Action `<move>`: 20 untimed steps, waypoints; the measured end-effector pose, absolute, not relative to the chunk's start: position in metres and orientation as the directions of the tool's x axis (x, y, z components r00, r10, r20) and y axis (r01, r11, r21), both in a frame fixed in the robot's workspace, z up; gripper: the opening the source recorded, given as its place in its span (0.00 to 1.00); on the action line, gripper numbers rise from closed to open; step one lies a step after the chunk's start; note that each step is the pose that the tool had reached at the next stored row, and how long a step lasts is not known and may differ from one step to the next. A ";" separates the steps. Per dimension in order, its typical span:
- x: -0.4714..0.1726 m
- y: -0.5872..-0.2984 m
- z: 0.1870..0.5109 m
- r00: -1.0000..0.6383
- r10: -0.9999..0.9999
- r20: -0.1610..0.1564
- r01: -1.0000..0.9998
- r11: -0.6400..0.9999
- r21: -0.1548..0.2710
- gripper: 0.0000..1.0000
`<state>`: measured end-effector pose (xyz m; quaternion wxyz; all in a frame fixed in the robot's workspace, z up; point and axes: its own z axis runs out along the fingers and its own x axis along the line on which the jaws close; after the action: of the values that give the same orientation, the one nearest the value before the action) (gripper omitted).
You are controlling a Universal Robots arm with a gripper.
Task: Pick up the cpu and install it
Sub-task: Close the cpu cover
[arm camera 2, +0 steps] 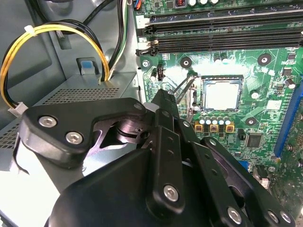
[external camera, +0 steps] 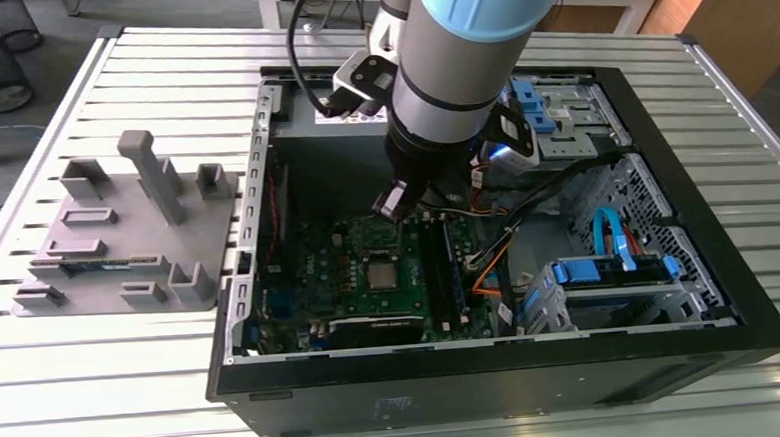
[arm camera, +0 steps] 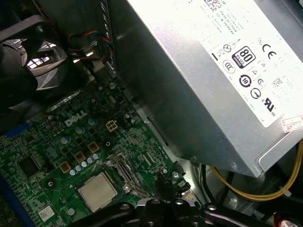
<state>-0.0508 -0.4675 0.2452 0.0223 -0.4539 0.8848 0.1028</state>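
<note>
End effector [external camera: 392,205] inside computer case [external camera: 505,363], cpu [external camera: 382,276] in socket [arm camera 2: 222,77]

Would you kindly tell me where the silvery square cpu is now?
In all views, the silvery square cpu sits in the metal-framed socket of the green circuit board, inside the black case.

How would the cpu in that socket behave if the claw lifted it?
The cpu looks flat, thin and rigid, so probably stiff and light. Its smooth metal top may be slippery, and lying flat it shouldn't roll.
</note>
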 end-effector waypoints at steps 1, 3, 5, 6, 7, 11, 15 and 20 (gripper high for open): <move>-0.051 -0.467 0.245 -0.587 -0.799 -0.133 -0.808 0.567 0.162 0.11; -0.051 -0.467 0.245 -0.587 -0.799 -0.133 -0.808 0.567 0.162 0.11; -0.051 -0.467 0.245 -0.587 -0.799 -0.133 -0.808 0.567 0.162 0.11; -0.051 -0.466 0.245 -0.587 -0.799 -0.133 -0.808 0.567 0.162 0.11; -0.051 -0.466 0.245 -0.587 -0.799 -0.133 -0.808 0.567 0.162 0.11; -0.050 -0.465 0.245 -0.587 -0.799 -0.133 -0.808 0.567 0.162 0.11; -0.050 -0.464 0.245 -0.587 -0.799 -0.133 -0.808 0.567 0.162 0.11; -0.049 -0.463 0.245 -0.587 -0.799 -0.133 -0.808 0.567 0.162 0.11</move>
<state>-0.0490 -0.4633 0.2452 0.0222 -0.4540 0.8848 0.1027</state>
